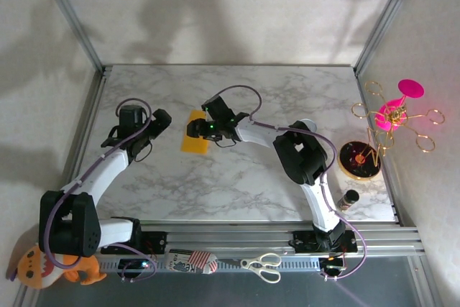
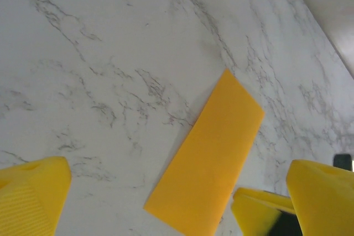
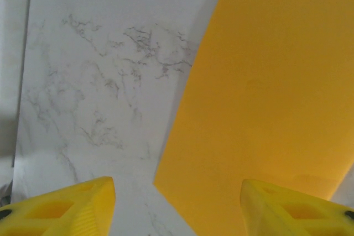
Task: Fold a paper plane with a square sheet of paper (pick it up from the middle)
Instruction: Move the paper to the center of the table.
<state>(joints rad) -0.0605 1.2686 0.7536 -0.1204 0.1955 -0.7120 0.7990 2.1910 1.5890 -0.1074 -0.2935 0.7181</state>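
The orange-yellow sheet of paper lies flat on the marble table, folded into a long rectangle. The paper plane is out of view. My left gripper stands open just left of the sheet, its yellow fingers wide apart and holding nothing. My right gripper hovers over the sheet's right side, open. Below it, one finger is over the paper and the other is over bare marble. A right fingertip shows beside the paper's near corner.
At the right edge stand a gold wire stand with pink discs, a round gold dish and a small dark bottle. Scissors and an orange plush toy lie on the front rail, below the table.
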